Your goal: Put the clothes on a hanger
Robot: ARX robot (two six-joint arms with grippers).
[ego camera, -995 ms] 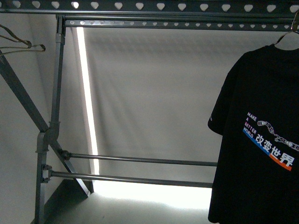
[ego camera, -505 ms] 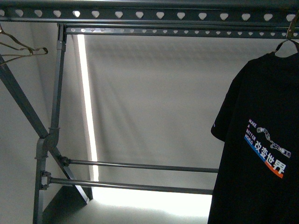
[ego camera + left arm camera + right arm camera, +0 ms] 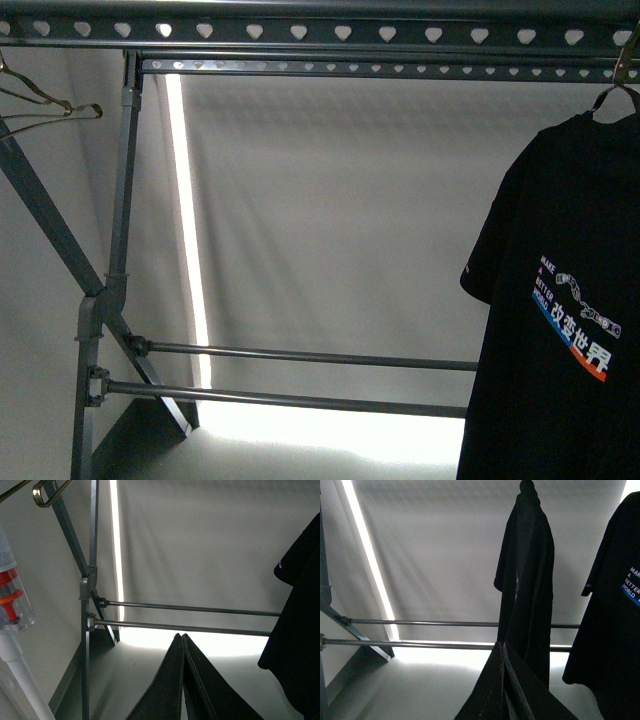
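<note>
The clothes, a black T-shirt (image 3: 560, 300) with white lettering and a chain graphic, hang at the far right of the front view on a thin wire hanger (image 3: 606, 96) hooked to the top rail. The left wrist view shows only its sleeve and the side of its body, and in the right wrist view the printed shirt (image 3: 612, 610) hangs off to one side. My left gripper (image 3: 181, 638) is shut and holds nothing, well short of the shirt. My right gripper (image 3: 500, 646) is shut and empty too, with an edge-on black garment (image 3: 527, 580) hanging beyond its tips. Neither gripper appears in the front view.
A grey rail with heart-shaped holes (image 3: 300, 30) runs across the top. A bare wire hanger (image 3: 45, 105) hangs at the far left. Two horizontal bars (image 3: 300, 352) and a slanted frame leg (image 3: 50, 230) cross low down. A white tube with a red part (image 3: 12, 605) stands beside the left wrist.
The front view has tilted, so the top rail sits lower in the picture. The hanging T-shirt has drifted a little to the right.
</note>
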